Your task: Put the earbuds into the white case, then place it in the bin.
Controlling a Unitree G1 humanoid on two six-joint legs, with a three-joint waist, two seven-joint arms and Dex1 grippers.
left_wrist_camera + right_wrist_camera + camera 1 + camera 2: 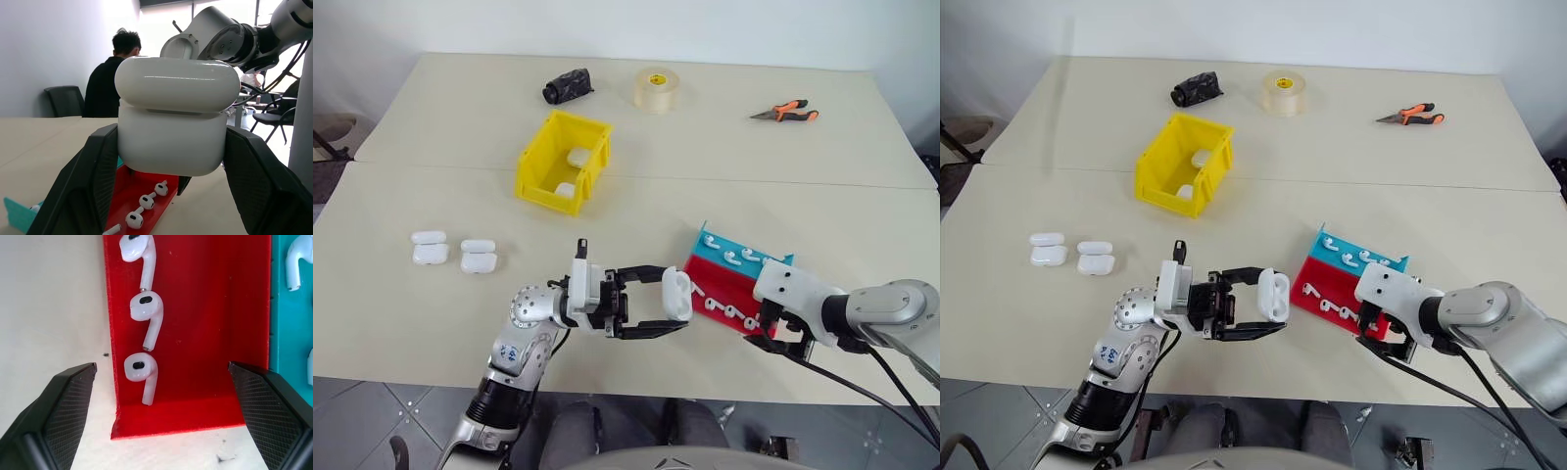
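the left gripper [658, 303] clamps the white case [676, 294], lid ajar, just at 9 o'clock of the red and teal tray [710, 286]. the right gripper [161, 382] hangs wide open over the earbuds [141, 369]; best centre on the nearest one, then close gently

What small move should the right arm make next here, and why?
Probably lower the open right gripper onto the nearest earbud in the red tray and close. Its fingers already straddle that end of the tray, and the left gripper holds the white case ready beside it.
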